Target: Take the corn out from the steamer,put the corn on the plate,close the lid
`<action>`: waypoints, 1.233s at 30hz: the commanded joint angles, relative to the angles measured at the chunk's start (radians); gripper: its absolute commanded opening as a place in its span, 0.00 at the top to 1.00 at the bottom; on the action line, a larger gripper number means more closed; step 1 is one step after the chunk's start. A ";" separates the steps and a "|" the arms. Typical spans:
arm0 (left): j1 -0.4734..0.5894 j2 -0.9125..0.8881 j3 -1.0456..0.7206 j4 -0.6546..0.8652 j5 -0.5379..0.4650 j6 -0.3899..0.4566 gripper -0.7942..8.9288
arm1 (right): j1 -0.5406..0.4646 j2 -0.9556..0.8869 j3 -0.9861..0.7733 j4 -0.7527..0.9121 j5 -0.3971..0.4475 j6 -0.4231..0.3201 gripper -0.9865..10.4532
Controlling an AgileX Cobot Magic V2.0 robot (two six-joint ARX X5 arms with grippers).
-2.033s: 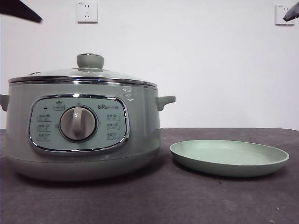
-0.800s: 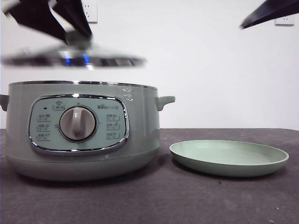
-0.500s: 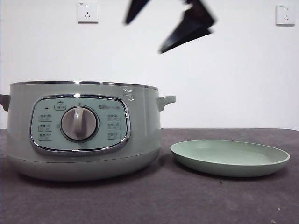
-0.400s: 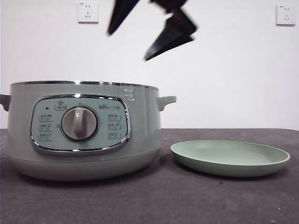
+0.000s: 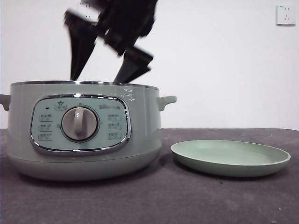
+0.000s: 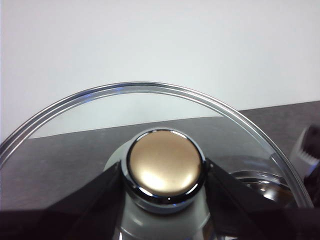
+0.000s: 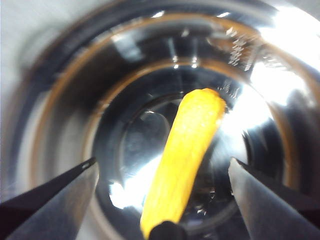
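Right wrist view shows the right gripper [image 7: 162,175] with its jaws spread wide, one on each side of the corn [image 7: 184,157], which lies on the shiny metal floor inside the steamer [image 7: 60,125]. They have not closed on it; the wide stance seems meant to straddle the cob before pinching. From the front, the same gripper [image 5: 100,77] reaches down from above, its tips dipping just behind the steamer's chrome rim [image 5: 84,83]. Over on the other arm, the left gripper [image 6: 165,172] is clamped on the knob of the glass lid [image 6: 150,100], carrying it clear of the pot, out of the front camera's sight, presumably so the opening stays free and the lid is ready to go back on. Beside the steamer, on the dark surface [image 5: 149,200], the pale green plate [image 5: 230,158] waits bare, near enough for a short carry.
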 commanded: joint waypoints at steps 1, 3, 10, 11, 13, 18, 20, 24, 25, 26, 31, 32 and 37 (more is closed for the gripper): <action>0.000 -0.023 0.010 0.034 -0.018 0.021 0.93 | 0.015 0.058 0.021 -0.007 0.026 -0.010 0.53; 0.000 -0.027 0.010 0.030 -0.035 0.021 0.93 | 0.020 0.092 0.034 -0.008 0.027 -0.010 0.53; 0.000 -0.028 0.010 0.019 -0.036 0.028 0.93 | 0.019 0.162 0.034 0.000 0.064 -0.010 0.61; 0.000 -0.028 0.010 0.019 -0.035 0.028 0.93 | 0.019 0.165 0.034 0.000 0.064 -0.010 0.64; 0.000 -0.028 0.010 0.018 -0.035 0.028 0.93 | 0.018 0.166 0.034 0.003 0.067 -0.010 0.73; 0.000 -0.028 0.010 0.005 -0.035 0.028 0.93 | 0.017 0.166 0.034 0.014 0.071 -0.010 0.93; 0.000 -0.028 0.010 0.004 -0.035 0.028 0.93 | 0.016 0.166 0.034 0.020 0.070 -0.010 0.92; 0.000 -0.028 0.010 0.005 -0.033 0.027 0.93 | 0.010 0.131 0.053 0.011 0.070 -0.009 0.92; 0.000 -0.028 0.010 0.005 -0.033 0.027 0.93 | 0.008 0.112 0.054 0.010 0.071 -0.009 0.92; 0.000 -0.027 0.010 0.005 -0.032 0.027 0.93 | 0.007 0.086 0.055 0.010 0.070 -0.009 0.92; 0.000 -0.013 0.010 0.007 -0.029 0.027 0.93 | -0.021 -0.061 0.055 -0.057 0.074 -0.009 0.92; 0.000 -0.009 0.010 0.009 -0.028 0.027 0.93 | -0.031 -0.093 0.055 -0.077 0.074 -0.010 0.92; 0.000 0.027 0.010 0.038 0.044 0.027 0.93 | -0.100 -0.233 0.055 -0.235 0.074 -0.010 0.92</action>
